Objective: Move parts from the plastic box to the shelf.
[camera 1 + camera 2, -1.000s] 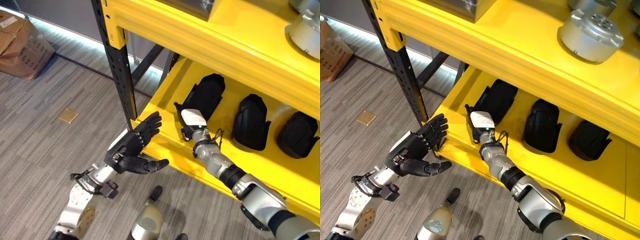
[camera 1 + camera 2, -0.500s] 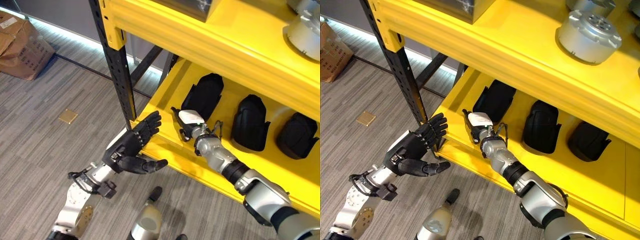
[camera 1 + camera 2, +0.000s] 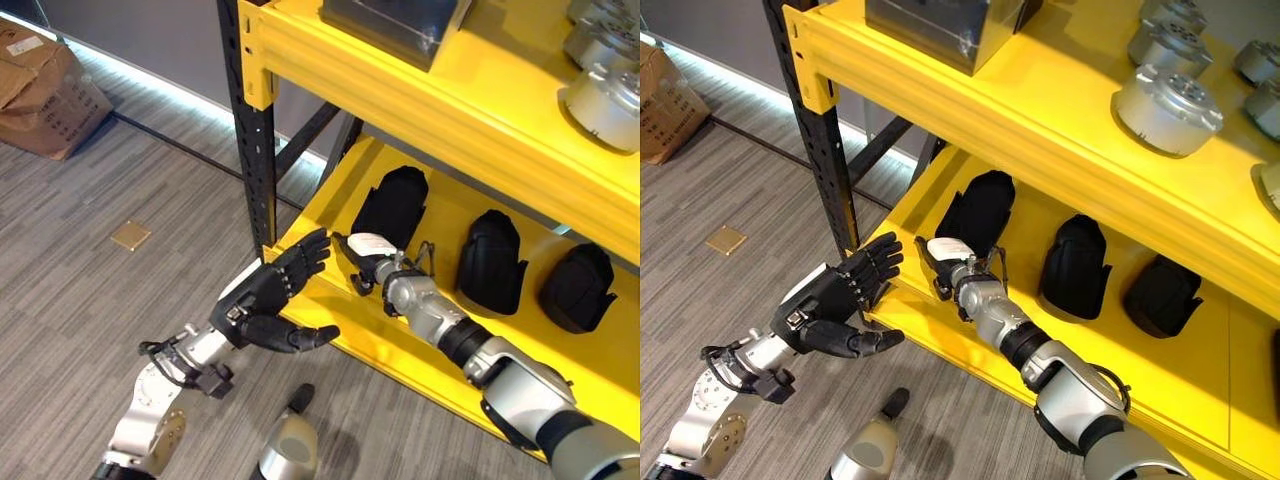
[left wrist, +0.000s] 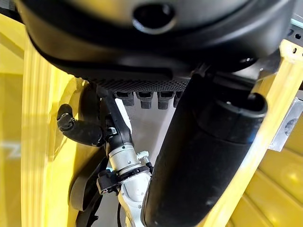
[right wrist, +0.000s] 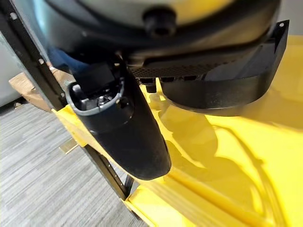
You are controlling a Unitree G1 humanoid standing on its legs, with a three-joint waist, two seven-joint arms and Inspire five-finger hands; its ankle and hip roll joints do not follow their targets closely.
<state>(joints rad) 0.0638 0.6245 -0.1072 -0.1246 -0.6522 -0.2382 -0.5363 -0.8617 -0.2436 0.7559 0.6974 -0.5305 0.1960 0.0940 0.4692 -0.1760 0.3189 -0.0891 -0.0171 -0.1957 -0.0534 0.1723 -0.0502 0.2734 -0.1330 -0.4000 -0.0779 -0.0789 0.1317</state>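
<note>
Roughly, scene: yellow shelf [image 3: 470,110] fills upper right of both eye views, black upright post [image 3: 255,170] at its left corner, grey plank floor [image 3: 90,250] on the left.
Right hand: right hand [image 3: 365,262] sits mid-frame on the lower shelf level, white-covered back up, just beside the leftmost black part; arm enters from lower right.
Right hand state: the fingers are open and straight. Right wrist view shows the thumb [image 5: 125,135] over the yellow board and a black part [image 5: 222,85] just past the hand, contact unclear.
Left hand: left hand [image 3: 270,295] centre-left, at the front edge of the lower shelf near the post foot, palm turned sideways.
Left hand state: fingers straight and spread apart, thumb out, holding nothing.
Parts on lower level: three black parts in a row, leftmost black part [image 3: 392,205], middle black part [image 3: 492,260], rightmost black part [image 3: 578,287], all lying on the board, apart from each other.
Upper level: dark box [image 3: 940,25] at top centre, silver round parts [image 3: 1167,97] at upper right.
Other: cardboard box [image 3: 45,90] at upper left on the floor, small brass floor plate [image 3: 132,236] left of centre.
</note>
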